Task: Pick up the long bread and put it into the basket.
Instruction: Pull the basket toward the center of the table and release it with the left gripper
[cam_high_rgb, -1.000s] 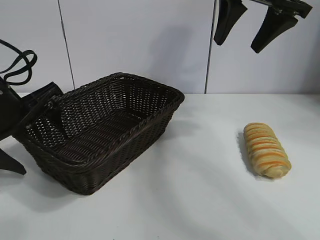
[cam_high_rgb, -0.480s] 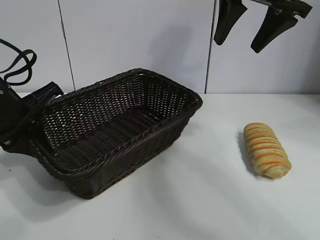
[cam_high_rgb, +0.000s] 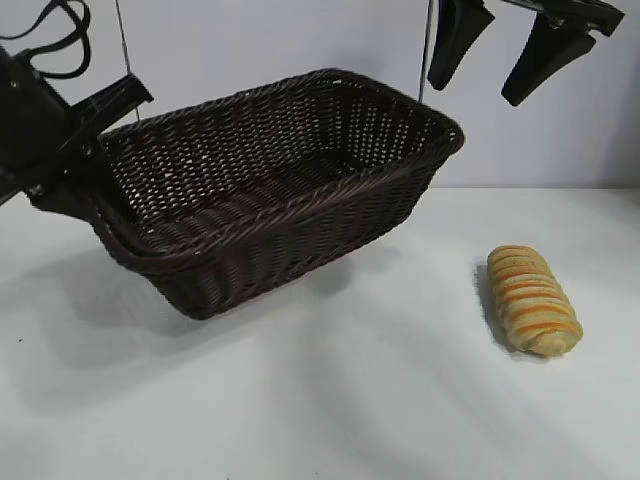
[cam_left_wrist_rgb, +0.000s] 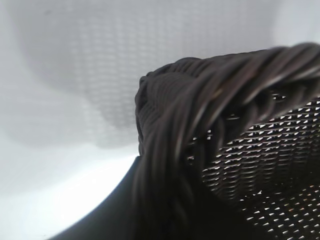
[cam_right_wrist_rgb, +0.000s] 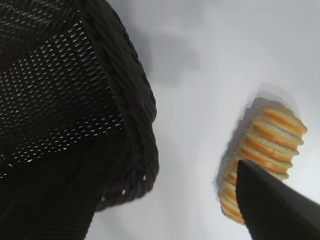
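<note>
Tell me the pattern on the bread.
Golden-tan bread with orange-brown crosswise stripes; clearest in the exterior view.

A plain white surface (cam_high_rgb: 380, 400) meets a pale panelled wall (cam_high_rgb: 250, 60) with thin dark vertical seams; soft shadows.

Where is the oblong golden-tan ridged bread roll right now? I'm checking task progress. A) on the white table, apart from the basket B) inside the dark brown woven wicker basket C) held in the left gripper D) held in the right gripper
A: the bread roll lies on the table, clear of the basket; the open right gripper hangs above it.
</note>
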